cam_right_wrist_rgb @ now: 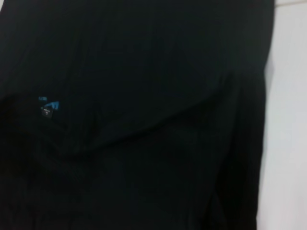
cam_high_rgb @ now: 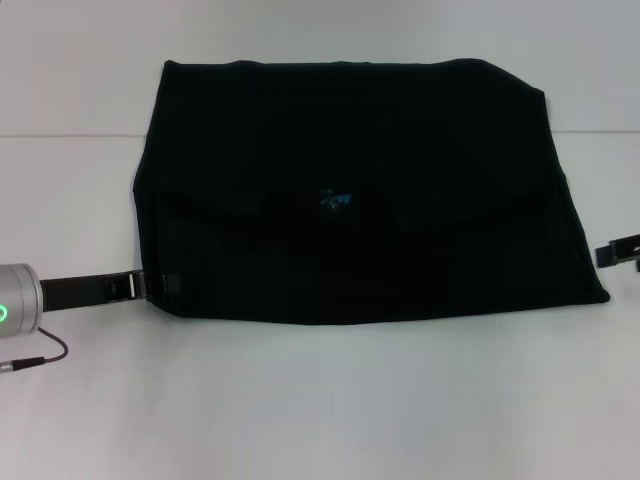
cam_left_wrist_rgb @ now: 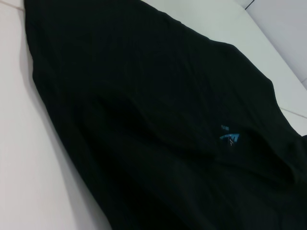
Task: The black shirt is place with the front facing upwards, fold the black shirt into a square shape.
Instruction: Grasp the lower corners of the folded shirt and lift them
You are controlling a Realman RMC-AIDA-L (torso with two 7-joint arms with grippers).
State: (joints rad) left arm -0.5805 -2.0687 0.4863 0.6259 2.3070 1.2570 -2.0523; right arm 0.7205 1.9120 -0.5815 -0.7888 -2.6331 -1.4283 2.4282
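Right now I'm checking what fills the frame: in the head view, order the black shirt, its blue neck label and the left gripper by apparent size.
1. Large black cloth shirt
2. Black left gripper, at the shirt's left edge
3. Small blue neck label

The head camera looks forward and down over the whole black shirt (cam_high_rgb: 350, 190) on the surface (cam_high_rgb: 320, 400), while both wrist cameras sit close over it, sharing its blue label (cam_high_rgb: 335, 200).

I work in what looks like a lab or test room: a bare, seamed white worktop (cam_high_rgb: 300, 400), nothing domestic.
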